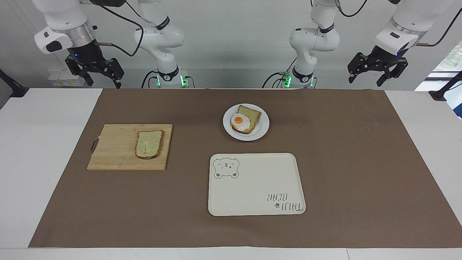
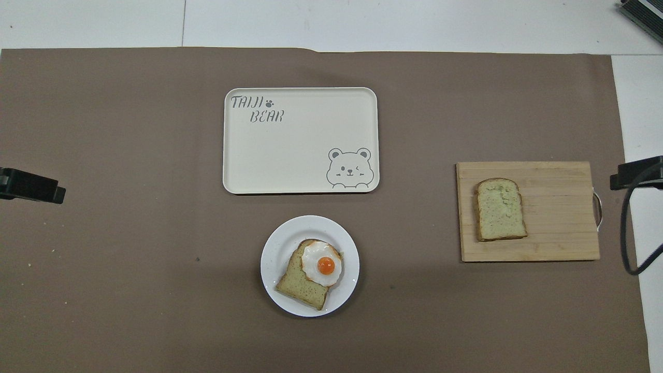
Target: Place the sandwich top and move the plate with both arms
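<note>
The sandwich top (image 1: 148, 144) (image 2: 500, 210), a plain bread slice, lies flat on a wooden cutting board (image 1: 115, 155) (image 2: 559, 217) toward the right arm's end of the table. The small white plate (image 1: 262, 126) (image 2: 273, 248) sits mid-table, nearer the robots, and carries a bread slice with a fried egg (image 1: 240, 122) (image 2: 322, 264). My right gripper (image 1: 103, 81) hangs open and empty high over the table's right end. My left gripper (image 1: 365, 80) hangs open and empty the same way at the other end. Both grippers show at the edges of the overhead view.
A cream rectangular tray (image 1: 256, 187) (image 2: 300, 155) with a bear drawing lies farther from the robots than the plate. A brown mat (image 1: 343, 162) covers most of the table. Black clamps (image 2: 31, 186) (image 2: 637, 173) sit at the table's two ends.
</note>
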You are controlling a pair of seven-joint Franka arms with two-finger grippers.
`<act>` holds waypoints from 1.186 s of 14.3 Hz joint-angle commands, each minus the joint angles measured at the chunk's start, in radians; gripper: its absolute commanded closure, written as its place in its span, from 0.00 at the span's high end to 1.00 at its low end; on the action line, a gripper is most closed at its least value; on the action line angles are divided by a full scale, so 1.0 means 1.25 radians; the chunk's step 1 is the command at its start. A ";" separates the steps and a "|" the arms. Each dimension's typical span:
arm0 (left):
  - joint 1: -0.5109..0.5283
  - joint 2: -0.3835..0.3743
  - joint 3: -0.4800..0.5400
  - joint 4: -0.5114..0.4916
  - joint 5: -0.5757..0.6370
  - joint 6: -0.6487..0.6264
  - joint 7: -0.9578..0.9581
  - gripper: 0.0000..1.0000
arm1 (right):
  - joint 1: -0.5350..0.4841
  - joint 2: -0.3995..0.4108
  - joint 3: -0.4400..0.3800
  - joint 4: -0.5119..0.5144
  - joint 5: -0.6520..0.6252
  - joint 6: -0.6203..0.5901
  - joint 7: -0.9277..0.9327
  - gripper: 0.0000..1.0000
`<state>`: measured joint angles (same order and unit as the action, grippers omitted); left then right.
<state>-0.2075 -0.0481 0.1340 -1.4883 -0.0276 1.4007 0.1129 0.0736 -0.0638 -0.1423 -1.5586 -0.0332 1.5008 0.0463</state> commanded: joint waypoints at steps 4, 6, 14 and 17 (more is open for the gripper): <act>0.000 -0.002 0.008 0.004 0.005 -0.016 -0.011 1.00 | -0.007 -0.008 0.002 -0.011 0.016 0.003 -0.001 1.00; 0.000 -0.002 0.008 0.004 0.005 -0.016 -0.011 1.00 | -0.007 -0.008 0.002 -0.011 0.016 0.003 -0.001 1.00; 0.000 -0.002 0.009 0.004 0.005 -0.016 -0.011 1.00 | -0.007 -0.008 0.002 -0.011 0.016 0.003 0.002 1.00; 0.000 -0.002 0.008 0.004 0.005 -0.016 -0.011 1.00 | -0.007 -0.020 0.002 -0.031 0.016 0.015 0.001 1.00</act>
<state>-0.2045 -0.0481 0.1410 -1.4884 -0.0276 1.3982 0.1112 0.0735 -0.0640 -0.1423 -1.5604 -0.0332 1.5009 0.0463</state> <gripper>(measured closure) 0.000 0.000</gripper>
